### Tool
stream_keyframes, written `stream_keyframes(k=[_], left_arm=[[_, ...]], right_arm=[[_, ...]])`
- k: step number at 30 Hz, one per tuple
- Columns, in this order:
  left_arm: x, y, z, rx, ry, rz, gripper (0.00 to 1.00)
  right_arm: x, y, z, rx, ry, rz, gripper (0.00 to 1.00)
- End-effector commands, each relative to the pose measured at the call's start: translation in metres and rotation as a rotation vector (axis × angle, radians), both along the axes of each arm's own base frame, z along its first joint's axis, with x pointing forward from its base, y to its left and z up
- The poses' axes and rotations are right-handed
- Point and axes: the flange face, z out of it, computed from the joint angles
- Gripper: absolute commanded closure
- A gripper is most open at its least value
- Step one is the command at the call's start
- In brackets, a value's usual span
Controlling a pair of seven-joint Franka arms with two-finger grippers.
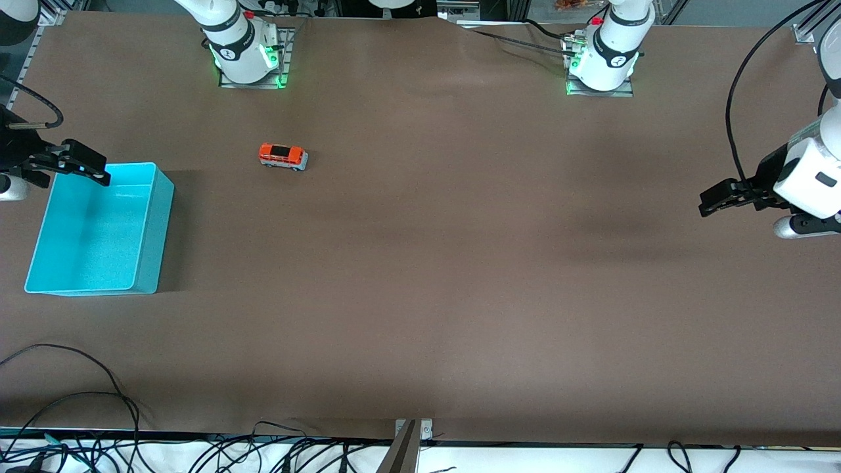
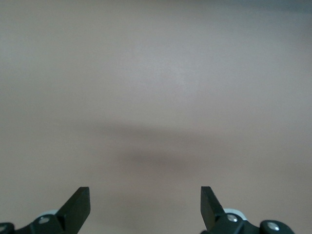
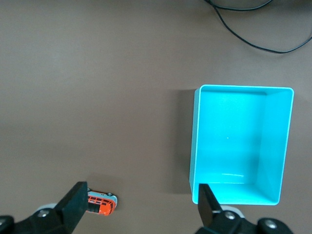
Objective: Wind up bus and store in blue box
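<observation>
Nothing had begun: the bus [image 1: 283,156] sat untouched on the table [image 1: 447,276], beside the empty blue box [image 1: 98,230]. The right gripper [image 1: 72,164] hovered over the box's rim, the left gripper [image 1: 723,197] waited, both jaws released.

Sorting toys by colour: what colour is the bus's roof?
The bus has an orange roof with a dark centre panel; the front view shows it best.

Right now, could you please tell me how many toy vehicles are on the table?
1: the bus stands upright on the brown table, outside the blue box, farther from the front camera than most of it, toward the right arm's end. The box looks empty; nothing seems hidden.
</observation>
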Motion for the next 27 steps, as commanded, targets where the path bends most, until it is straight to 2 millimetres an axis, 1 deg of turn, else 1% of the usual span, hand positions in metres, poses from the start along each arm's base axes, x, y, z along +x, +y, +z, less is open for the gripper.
stream_keyframes(k=[1, 4, 5, 9, 14, 17, 19, 22, 27], left_arm=[[-0.016, 0.004, 0.023, -0.035, -0.005, -0.047, 0.00], [-0.019, -0.001, 0.028, -0.039, -0.012, -0.084, 0.00], [-0.023, -0.006, 0.036, -0.030, -0.026, -0.127, 0.00], [-0.023, -0.007, 0.037, -0.028, -0.028, -0.132, 0.00], [-0.024, -0.009, 0.038, -0.027, -0.028, -0.135, 0.00], [-0.024, -0.011, 0.038, -0.027, -0.028, -0.138, 0.00], [-0.024, -0.013, 0.038, -0.026, -0.027, -0.131, 0.00], [-0.025, -0.013, 0.035, -0.026, -0.017, -0.135, 0.00], [-0.026, -0.014, 0.031, -0.027, -0.001, -0.132, 0.00]], right_arm=[[-0.003, -0.002, 0.005, -0.006, 0.005, -0.015, 0.00], [-0.003, -0.003, 0.004, -0.006, 0.006, -0.024, 0.00], [-0.002, -0.008, 0.002, -0.006, 0.009, -0.036, 0.00], [-0.001, -0.015, 0.001, -0.007, 0.011, -0.035, 0.00], [0.000, -0.017, -0.018, -0.008, 0.040, -0.037, 0.00], [-0.003, -0.015, -0.021, -0.005, 0.046, -0.033, 0.00], [-0.003, -0.021, -0.023, -0.003, 0.043, -0.042, 0.00], [-0.003, -0.013, -0.029, 0.007, 0.042, -0.023, 0.00], [-0.006, -0.005, -0.049, 0.011, 0.035, -0.015, 0.00]])
